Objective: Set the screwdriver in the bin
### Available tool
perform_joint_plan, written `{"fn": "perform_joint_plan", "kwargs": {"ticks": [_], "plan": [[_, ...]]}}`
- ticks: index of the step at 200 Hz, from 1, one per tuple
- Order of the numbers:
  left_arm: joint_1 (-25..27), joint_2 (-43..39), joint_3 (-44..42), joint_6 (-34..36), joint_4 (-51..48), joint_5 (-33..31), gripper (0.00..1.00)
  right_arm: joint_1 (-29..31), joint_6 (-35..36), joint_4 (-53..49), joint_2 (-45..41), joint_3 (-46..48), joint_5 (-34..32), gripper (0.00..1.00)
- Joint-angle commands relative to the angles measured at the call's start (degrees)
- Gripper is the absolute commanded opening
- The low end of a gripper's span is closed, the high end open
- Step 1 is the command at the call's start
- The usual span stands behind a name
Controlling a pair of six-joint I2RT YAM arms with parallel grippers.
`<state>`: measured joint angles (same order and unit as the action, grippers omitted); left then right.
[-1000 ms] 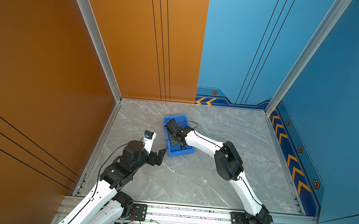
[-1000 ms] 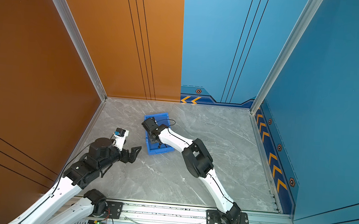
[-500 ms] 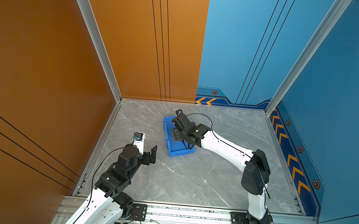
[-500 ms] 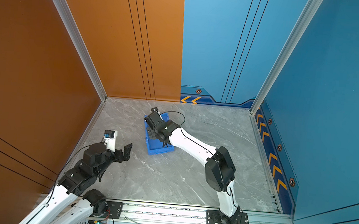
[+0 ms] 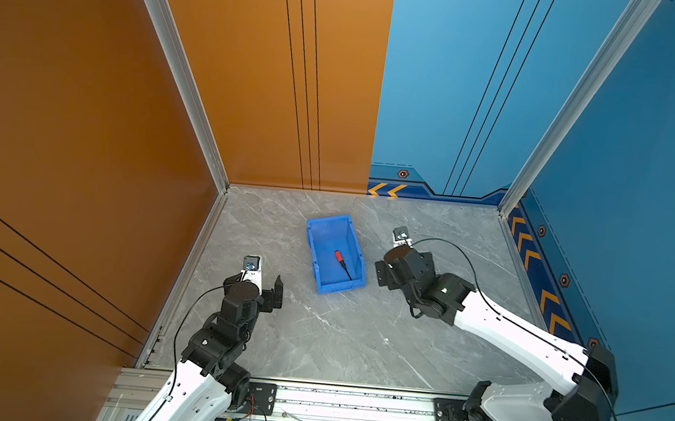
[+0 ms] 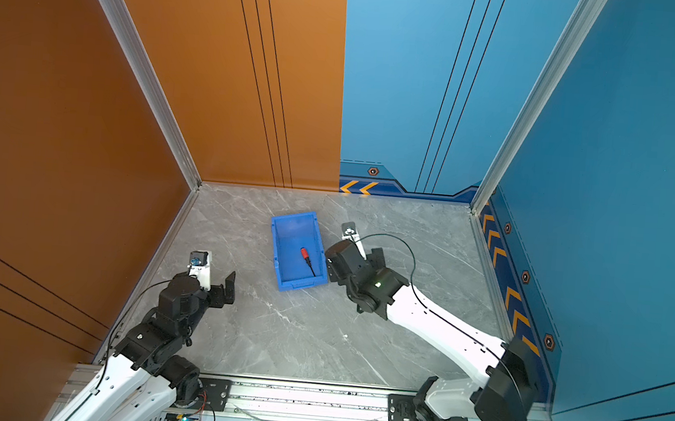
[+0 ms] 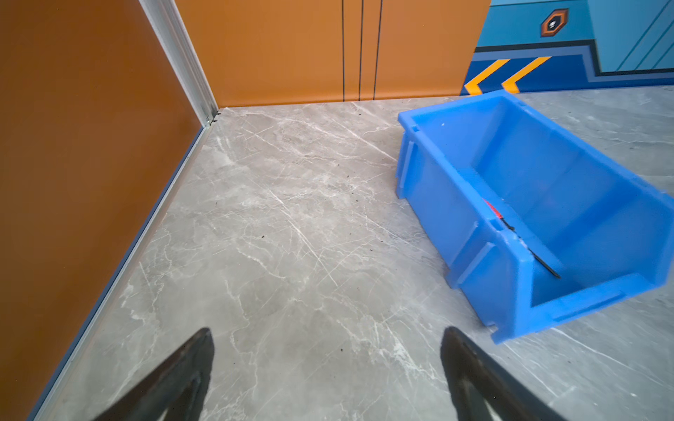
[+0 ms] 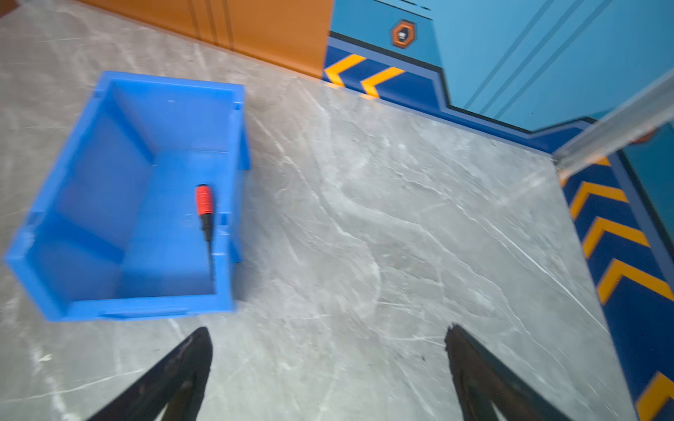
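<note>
The blue bin [image 5: 328,221] [image 6: 294,217] stands on the grey floor left of the middle in both top views. The screwdriver [image 5: 339,256] [image 6: 304,253] lies flat inside it, red handle toward the back wall and black shaft toward the lower front lip. It also shows in the right wrist view, where the screwdriver [image 8: 205,200] rests by the bin's [image 8: 91,189] near side wall. My right gripper [image 5: 403,264] [image 8: 328,332] is open and empty, just right of the bin. My left gripper [image 5: 256,283] [image 7: 326,335] is open and empty over bare floor, left of the bin [image 7: 456,189].
An orange wall [image 5: 82,156] closes the left side and blue walls [image 5: 640,204] the back right and right. The aluminium rail [image 5: 352,400] with both arm bases runs along the near edge. The right arm's black cable [image 5: 453,251] loops above the floor.
My right gripper opened, let the screwdriver go in the bin and drew back to the bin's right. My left arm pulled back toward the near left.
</note>
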<state>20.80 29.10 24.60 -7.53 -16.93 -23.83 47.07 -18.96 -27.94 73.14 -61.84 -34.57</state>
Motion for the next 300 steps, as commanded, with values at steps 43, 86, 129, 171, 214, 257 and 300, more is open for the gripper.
{"fn": "perform_joint_plan", "kwargs": {"ticks": [43, 86, 129, 171, 214, 257, 300], "plan": [[-10.3, 8.1, -3.7, 3.7, 11.3, 2.8, 0.98, -19.6, 10.1, 21.3, -30.7, 33.7, 3.3, 1.00], [-14.9, 14.4, -7.3, 2.0, 22.7, 4.7, 0.98, -22.8, 24.6, 39.4, -43.8, 51.4, 13.0, 1.00], [-16.3, 23.7, -8.1, 3.5, 31.9, 6.1, 0.98, -27.3, 24.7, 47.1, -38.6, 55.5, 14.7, 1.00], [-16.7, 35.3, -6.4, 5.6, 41.3, 8.3, 0.98, -32.1, 22.8, 66.9, -22.6, 57.0, 18.1, 1.00], [-17.5, 45.6, -5.4, 7.5, 57.4, 9.9, 0.98, -33.0, 26.5, 75.0, -3.9, 49.8, 16.1, 1.00], [-18.0, 54.0, -6.0, 7.9, 69.2, 12.3, 0.98, -36.2, 25.6, 87.2, 6.5, 48.6, 22.7, 1.00], [-18.0, 60.4, -5.0, 8.2, 74.1, 11.7, 0.98, -37.0, 23.3, 93.7, 11.2, 49.4, 18.5, 1.00]]}}
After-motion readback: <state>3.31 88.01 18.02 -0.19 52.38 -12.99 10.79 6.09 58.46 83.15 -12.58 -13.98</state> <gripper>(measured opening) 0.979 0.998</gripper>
